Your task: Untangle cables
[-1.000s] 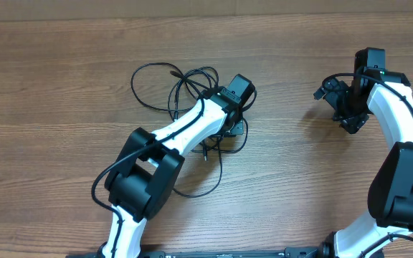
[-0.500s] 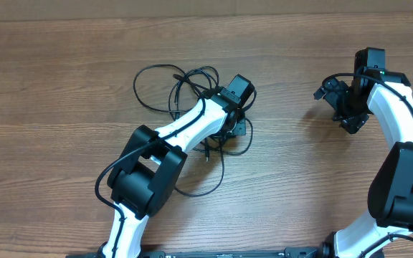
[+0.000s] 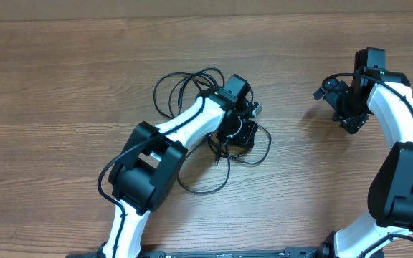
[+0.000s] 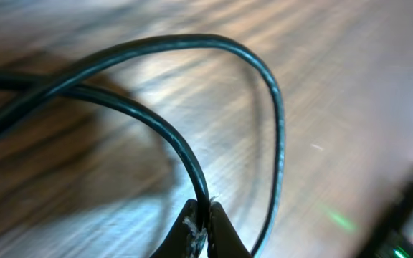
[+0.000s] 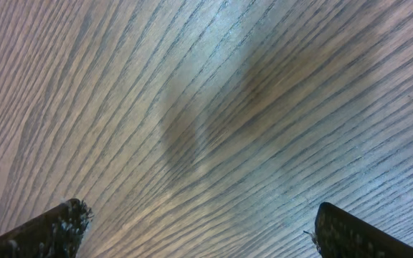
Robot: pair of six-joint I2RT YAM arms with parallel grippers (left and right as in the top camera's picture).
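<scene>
Separating a strand looks to be in hand — the left gripper is clenched on one of the cables tangled mid-way across the table, the right gripper gaping and empty well apart — so next it probably needs drawing clear.

We see a brown wood-grain table carrying a loose tangle of thin black cables looped near its middle.
</scene>
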